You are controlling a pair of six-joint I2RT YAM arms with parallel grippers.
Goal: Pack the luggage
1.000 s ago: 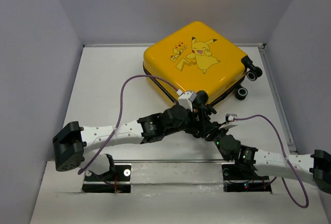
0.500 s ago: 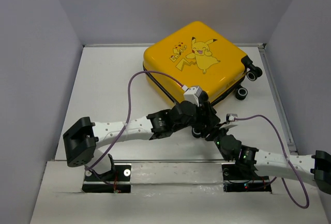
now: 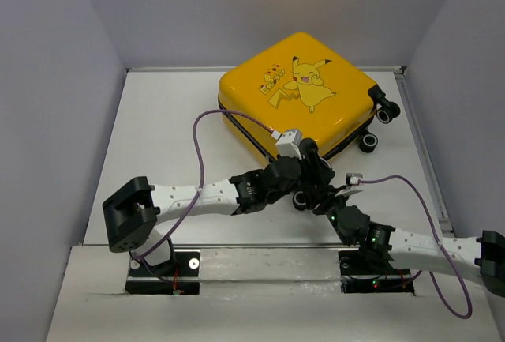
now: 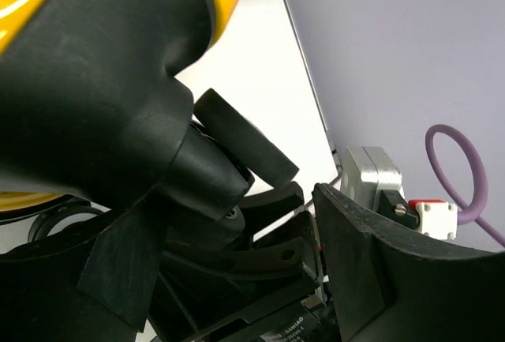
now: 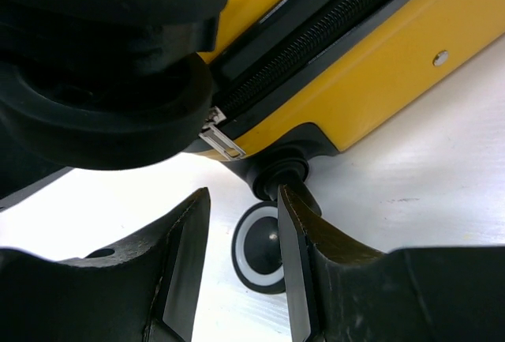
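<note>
Bench (image 3: 158, 121) is occupied by the luggage (image 3: 296, 89), laid flat and closed, far and right of centre. Left gripper (image 3: 310, 155) is crowded against its near corner; it is open. Right gripper (image 5: 243, 193) is held slightly spread, nothing pinched, near caster wheel (image 5: 260, 251) and zipper pull (image 5: 221, 143).

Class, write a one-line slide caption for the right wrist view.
The right gripper, jaws parted, faces a caster wheel of the yellow luggage, near its zipper pull.

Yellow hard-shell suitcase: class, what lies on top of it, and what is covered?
Only a printed Pikachu cartoon shows on the suitcase lid; no loose object. The left arm overhangs and hides the near corner.
</note>
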